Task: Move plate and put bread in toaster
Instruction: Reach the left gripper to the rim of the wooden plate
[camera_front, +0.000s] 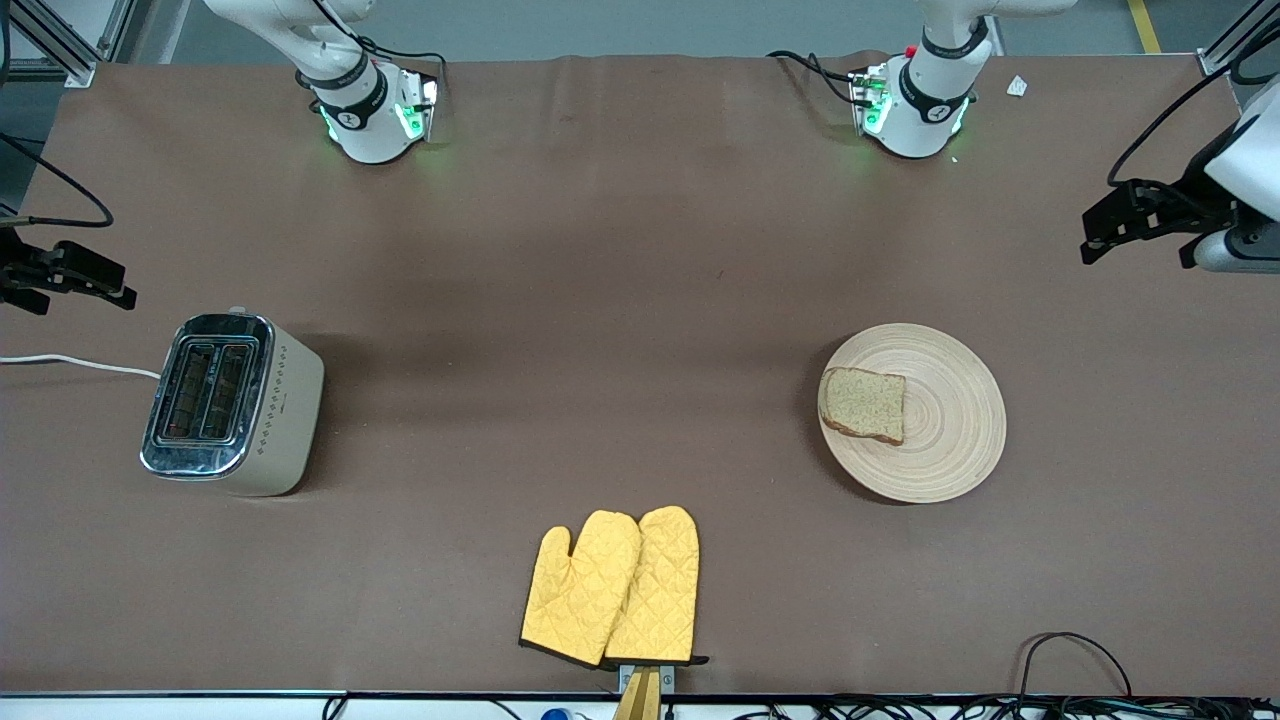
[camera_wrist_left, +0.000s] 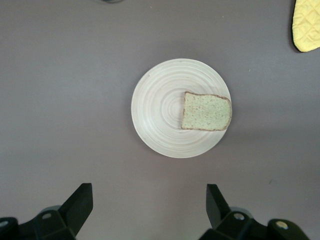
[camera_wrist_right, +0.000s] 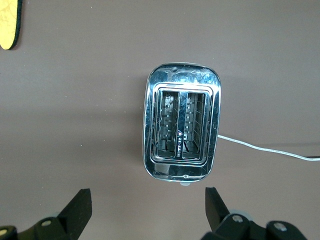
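Note:
The light wooden plate (camera_front: 950, 440) lies on the brown table toward the left arm's end. The slice of brown bread (camera_front: 863, 404) lies flat on it, near its rim. Both show in the left wrist view, plate (camera_wrist_left: 160, 125) and bread (camera_wrist_left: 206, 111). The cream toaster (camera_front: 232, 402) with chrome top stands toward the right arm's end, both slots empty, and also shows in the right wrist view (camera_wrist_right: 181, 127). My left gripper (camera_front: 1100, 230) (camera_wrist_left: 149, 200) is open and empty, high over the table beside the plate. My right gripper (camera_front: 100, 280) (camera_wrist_right: 148, 202) is open and empty, high beside the toaster.
A pair of yellow oven mitts (camera_front: 615, 587) lies at the table's edge nearest the front camera, midway between toaster and plate. The toaster's white cord (camera_front: 70, 362) runs off the right arm's end of the table. Cables hang along the table's front edge.

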